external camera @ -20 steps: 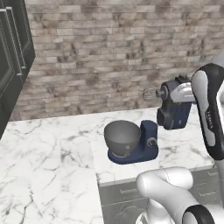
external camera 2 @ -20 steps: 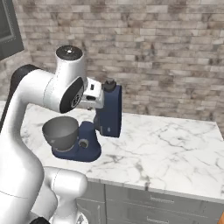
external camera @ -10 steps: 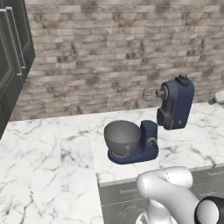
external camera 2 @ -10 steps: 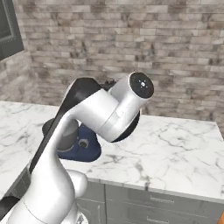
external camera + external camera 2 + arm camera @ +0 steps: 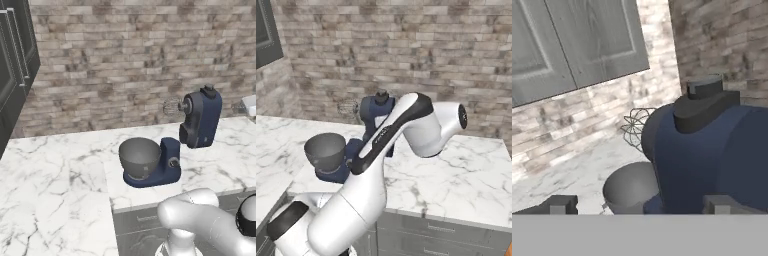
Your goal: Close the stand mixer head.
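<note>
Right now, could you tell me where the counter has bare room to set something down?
Bare marble counter lies left of the grey bowl, toward the dark cabinet. Another free patch lies right of the tilted-up stand mixer head, seen in the right base view. It is crowded around the mixer base.

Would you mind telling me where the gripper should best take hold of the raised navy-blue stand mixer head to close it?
Probably push on the navy-blue stand mixer head near its top end, by the small dark knob, from behind: it stands tilted up, silver whisk pointing forward above the grey bowl.

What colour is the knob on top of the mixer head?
Dark grey, nearly black, against the navy stand mixer head; the knob shows best in the hand view.
</note>
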Tool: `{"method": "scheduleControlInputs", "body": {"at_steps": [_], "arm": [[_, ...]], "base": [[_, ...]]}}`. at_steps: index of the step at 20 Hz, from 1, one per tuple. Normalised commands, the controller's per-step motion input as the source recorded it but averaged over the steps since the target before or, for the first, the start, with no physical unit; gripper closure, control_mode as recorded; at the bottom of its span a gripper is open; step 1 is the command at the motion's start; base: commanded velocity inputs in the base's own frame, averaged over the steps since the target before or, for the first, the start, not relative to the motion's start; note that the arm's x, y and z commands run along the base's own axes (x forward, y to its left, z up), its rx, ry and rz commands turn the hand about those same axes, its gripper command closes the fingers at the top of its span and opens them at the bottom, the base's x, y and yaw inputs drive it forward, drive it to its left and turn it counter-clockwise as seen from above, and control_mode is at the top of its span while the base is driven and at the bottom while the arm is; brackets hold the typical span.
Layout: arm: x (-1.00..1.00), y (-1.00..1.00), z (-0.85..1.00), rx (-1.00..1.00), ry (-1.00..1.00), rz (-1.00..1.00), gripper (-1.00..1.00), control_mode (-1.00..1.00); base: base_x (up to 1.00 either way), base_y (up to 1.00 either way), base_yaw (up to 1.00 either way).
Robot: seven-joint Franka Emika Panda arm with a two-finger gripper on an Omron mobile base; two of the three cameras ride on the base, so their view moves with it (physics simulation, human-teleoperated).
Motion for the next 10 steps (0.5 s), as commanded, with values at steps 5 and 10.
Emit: {"method": "scheduleControlInputs", "body": {"at_steps": [5,10], "arm": [[0.87,0.11,-0.40,0.00,-0.28,0.52,-1.00,-1.00],[0.93,0.83,-0.54,-0.05,-0.18,0.52,-1.00,-1.00]], "base": [[0.00,0.00,0.00],[0.00,0.00,0.00]]}}
